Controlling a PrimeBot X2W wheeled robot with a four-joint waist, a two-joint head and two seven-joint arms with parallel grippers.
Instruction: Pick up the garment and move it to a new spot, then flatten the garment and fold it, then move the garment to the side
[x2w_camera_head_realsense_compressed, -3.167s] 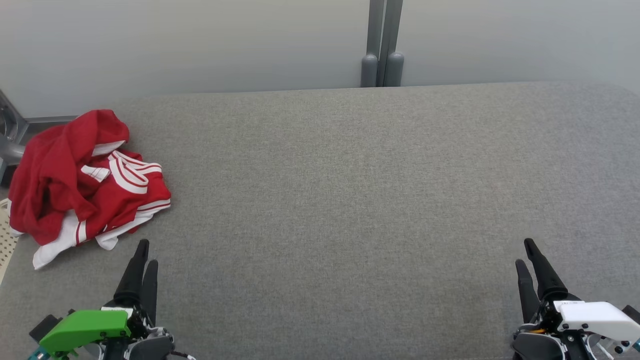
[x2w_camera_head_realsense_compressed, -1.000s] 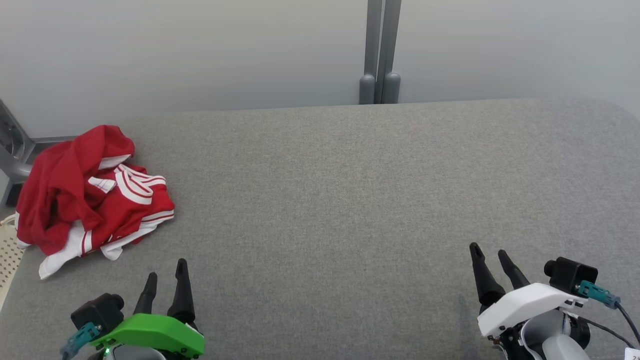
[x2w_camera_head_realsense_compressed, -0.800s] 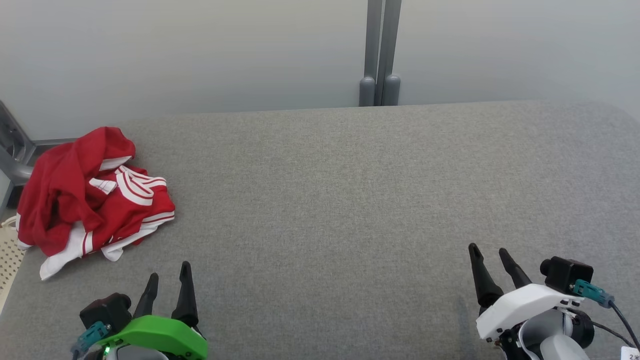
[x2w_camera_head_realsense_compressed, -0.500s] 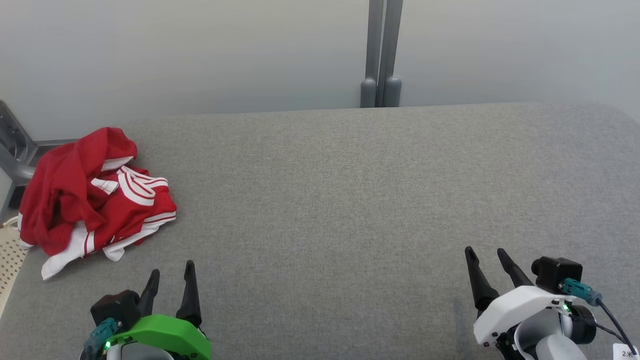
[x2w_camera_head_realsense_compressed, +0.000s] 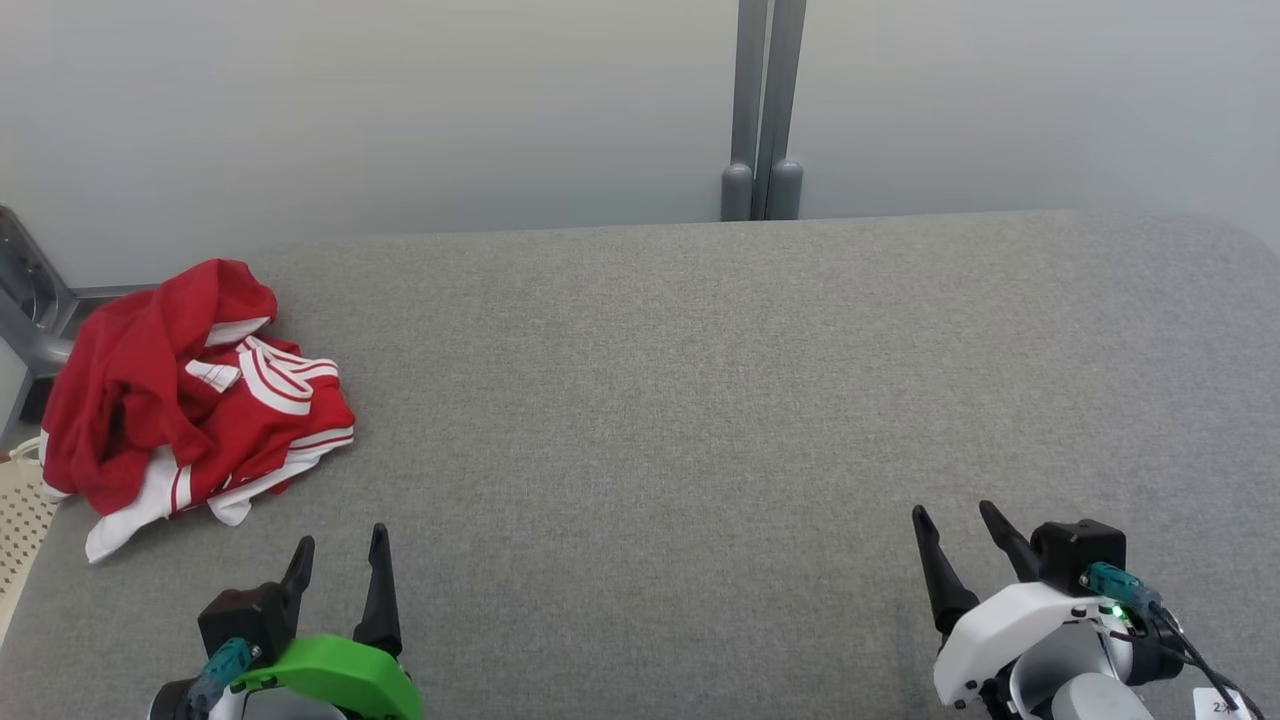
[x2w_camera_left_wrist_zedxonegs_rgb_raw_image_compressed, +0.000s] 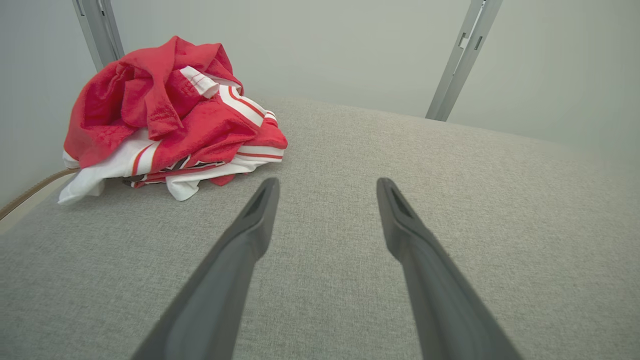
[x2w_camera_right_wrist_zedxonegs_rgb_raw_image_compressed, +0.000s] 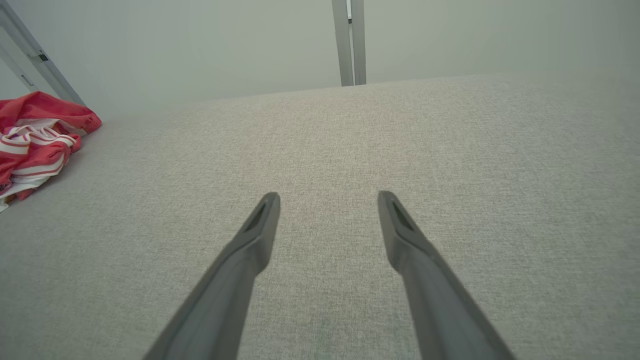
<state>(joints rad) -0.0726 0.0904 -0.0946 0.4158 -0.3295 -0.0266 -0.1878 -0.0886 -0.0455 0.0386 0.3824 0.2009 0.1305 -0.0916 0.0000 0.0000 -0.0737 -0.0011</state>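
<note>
Garment (x2w_camera_head_realsense_compressed: 190, 400) lies bunched at left edge of broad table (x2w_camera_head_realsense_compressed: 700, 400).

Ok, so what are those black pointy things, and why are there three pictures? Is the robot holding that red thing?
Those pointy pairs are the robot's hands, called end effectors. One picture comes from a camera on its head, looking down: the left end effector, under a green cover, is at the lower left, and the right end effector, under a white cover, at the lower right. The other two come from small cameras on the wrists, each looking along its own arm's two fingers. On the grey cloth-covered table lies a crumpled red and white garment, far over on the robot's left. Nothing is held: both end effectors are open, empty and apart from the garment.
</note>
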